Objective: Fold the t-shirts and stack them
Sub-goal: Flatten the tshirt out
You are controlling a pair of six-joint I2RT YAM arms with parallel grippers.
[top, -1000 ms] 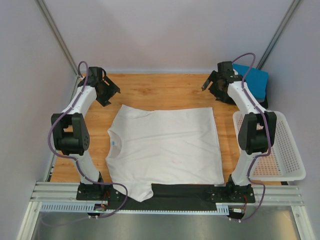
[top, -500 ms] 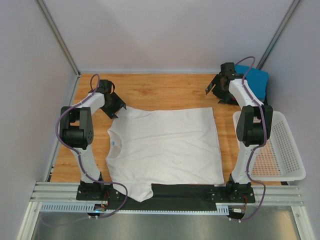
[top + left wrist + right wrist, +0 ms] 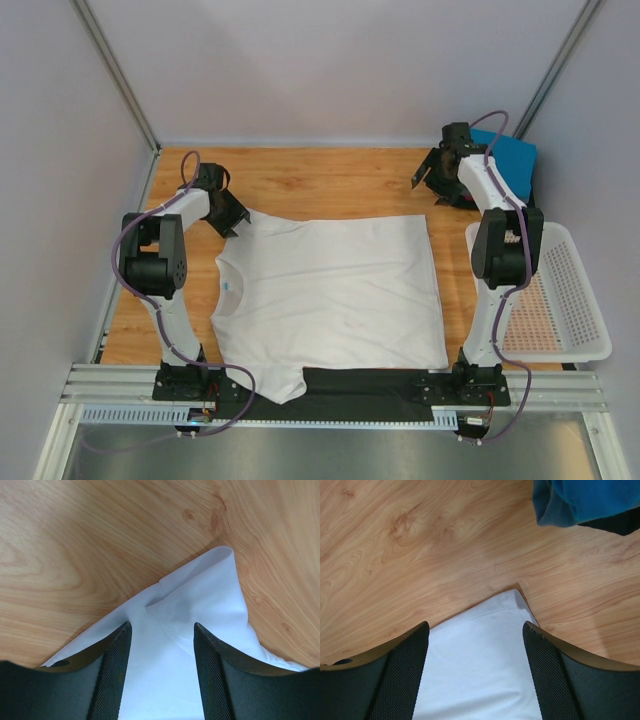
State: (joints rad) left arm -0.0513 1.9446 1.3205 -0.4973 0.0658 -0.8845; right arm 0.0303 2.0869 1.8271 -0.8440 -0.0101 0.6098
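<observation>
Your wrist views show what the overhead view hides: the left gripper (image 3: 162,630), spread, straddles a sleeve corner of the white t-shirt (image 3: 200,615). The right gripper (image 3: 476,630), spread wider, straddles its hem corner. Neither pinches cloth.

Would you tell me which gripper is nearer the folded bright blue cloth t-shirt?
Right. The right gripper hangs just left of the blue t-shirt; the left gripper is across the wooden table, over the large white cloth t-shirt's sleeve.

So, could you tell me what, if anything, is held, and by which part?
Nothing is held: the left gripper and right gripper stand open over far corners of the white t-shirt.
</observation>
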